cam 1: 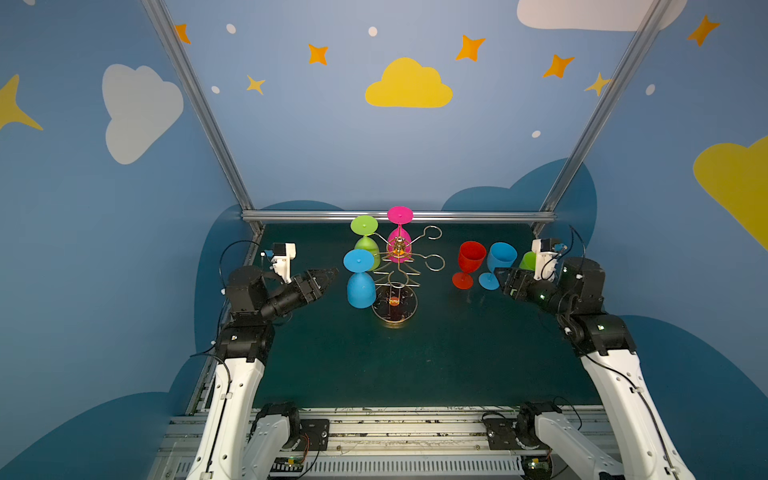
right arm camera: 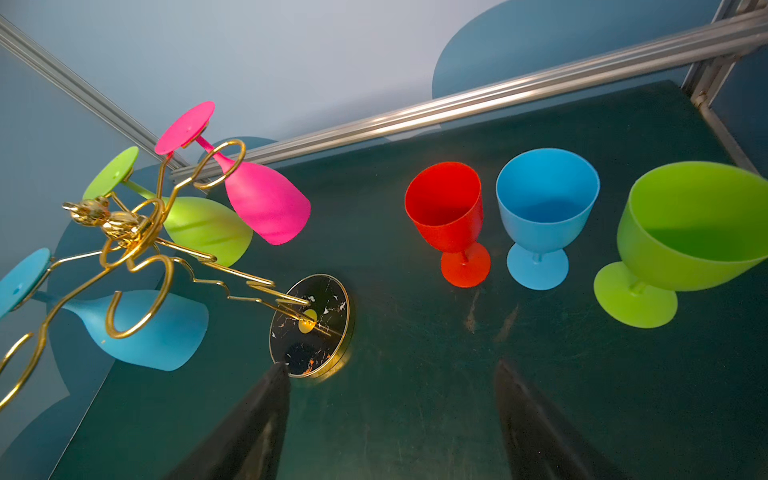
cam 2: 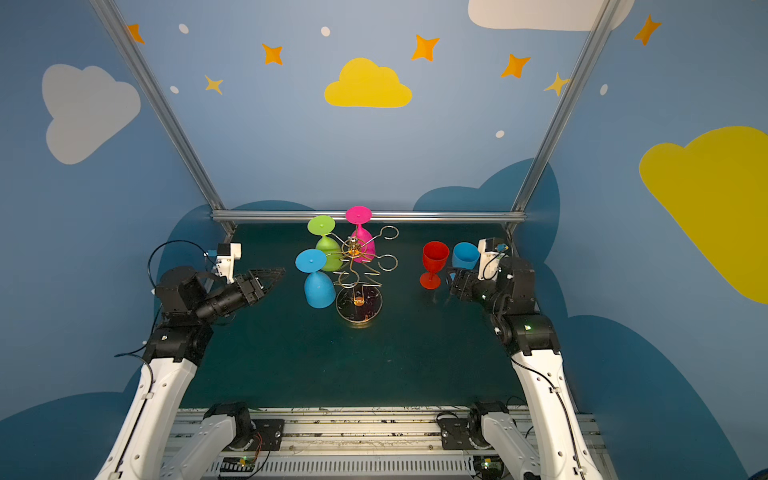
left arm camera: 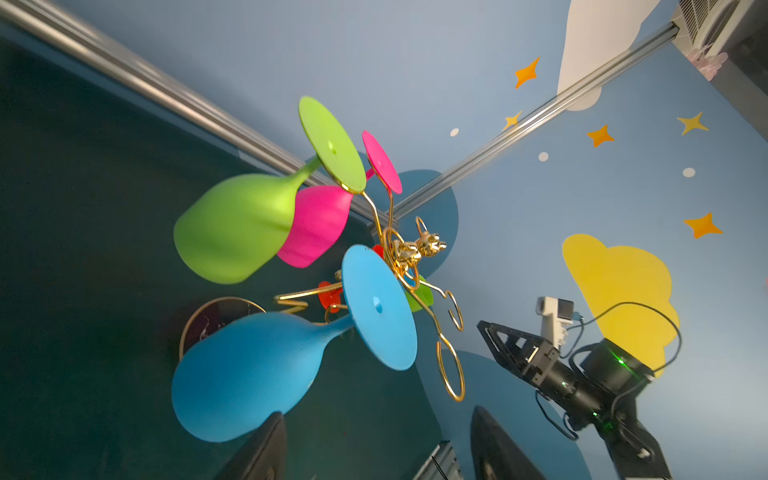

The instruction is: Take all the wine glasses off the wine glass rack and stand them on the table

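A dark green table (cam 1: 415,365) stood inside blue walls painted with clouds and stars. The left gripper (cam 1: 332,274) had its jaws spread with nothing between them, near the blue wine glass (cam 1: 360,291), which hung bowl-down from the wine glass rack (cam 1: 394,307) mid-table beside a green wine glass (cam 1: 368,251) and a pink wine glass (cam 1: 400,241). The right gripper (right arm camera: 390,365), also wide and empty, sat by three upright glasses on the table — a red goblet (cam 1: 471,257), a blue goblet (cam 1: 500,257) and a green goblet (cam 1: 528,261) — well apart from the rack.
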Robot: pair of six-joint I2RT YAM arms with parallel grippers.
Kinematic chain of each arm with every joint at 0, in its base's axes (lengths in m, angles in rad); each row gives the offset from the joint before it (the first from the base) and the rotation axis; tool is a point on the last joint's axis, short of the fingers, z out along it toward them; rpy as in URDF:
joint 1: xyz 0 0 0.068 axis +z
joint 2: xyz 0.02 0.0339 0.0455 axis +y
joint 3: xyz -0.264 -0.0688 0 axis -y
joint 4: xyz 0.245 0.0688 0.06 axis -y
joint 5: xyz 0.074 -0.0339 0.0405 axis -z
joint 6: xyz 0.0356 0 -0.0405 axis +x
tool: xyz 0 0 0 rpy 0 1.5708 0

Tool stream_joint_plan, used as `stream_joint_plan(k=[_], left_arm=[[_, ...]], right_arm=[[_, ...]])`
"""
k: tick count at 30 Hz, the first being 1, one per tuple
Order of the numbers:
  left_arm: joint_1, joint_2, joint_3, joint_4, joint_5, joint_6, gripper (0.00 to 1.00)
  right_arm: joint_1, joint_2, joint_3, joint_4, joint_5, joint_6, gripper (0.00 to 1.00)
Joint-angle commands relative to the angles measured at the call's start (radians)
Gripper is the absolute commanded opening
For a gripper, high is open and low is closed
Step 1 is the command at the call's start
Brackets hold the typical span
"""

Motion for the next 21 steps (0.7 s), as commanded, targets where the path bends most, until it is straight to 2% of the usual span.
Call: stream_joint_plan(k=[1, 7, 12, 21], left_arm=[[0.004, 0.01, -0.007, 0.037, 0.071, -0.041, 0.69], [-0.009, 0.049, -0.014, 0.112, 0.075, -0.074, 0.68], [-0.061, 0.093, 0.003, 0.118, 0.048, -0.049, 0.67], [-0.099, 0.164, 0.034, 0.162, 0.017, -0.044, 0.62]], right_arm=[[0.034, -0.015, -0.014, 0.08, 0.003, 0.017, 0.77], [0.093, -0.005, -0.027, 0.084, 0.017, 0.014, 0.76], [0.138, 0.003, -0.033, 0.091, 0.03, 0.009, 0.77], [0.203, 0.013, -0.014, 0.104, 0.066, 0.01, 0.76]])
